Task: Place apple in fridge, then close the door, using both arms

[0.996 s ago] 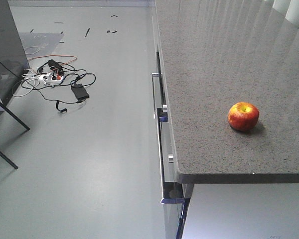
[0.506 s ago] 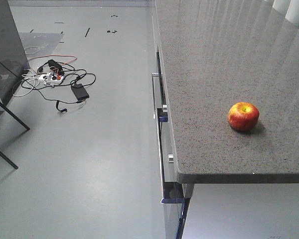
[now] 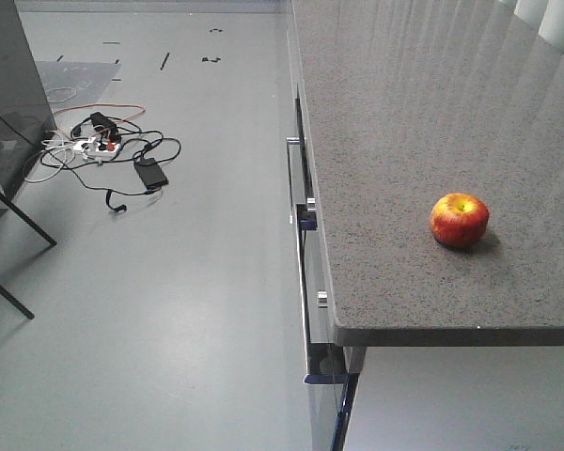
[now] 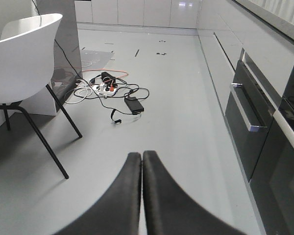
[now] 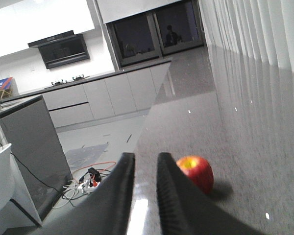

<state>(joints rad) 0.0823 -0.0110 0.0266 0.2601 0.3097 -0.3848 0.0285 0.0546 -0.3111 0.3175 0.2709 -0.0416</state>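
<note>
Red with a yellow crown and unmoved over the last 1 s: leaves the round apple [image 3: 459, 219] in the same spot on the grey speckled stone counter [image 3: 404, 113], near the front edge, touched by nothing. Keeps the black left gripper [image 4: 141, 155] pressed together above the grey floor [image 4: 176, 98], the black right gripper [image 5: 146, 161] slightly parted, empty, well above the height of the fruit. Suggests 0 steps done: grasp first, stowing and shutting after.

- You see the right claw [image 5: 145, 155] only partly: its finger bases leave the frame below, and its right finger hides the near edge of the apple [image 5: 198, 174].
- The left claw [image 4: 141, 153] is likewise cropped below.
</note>
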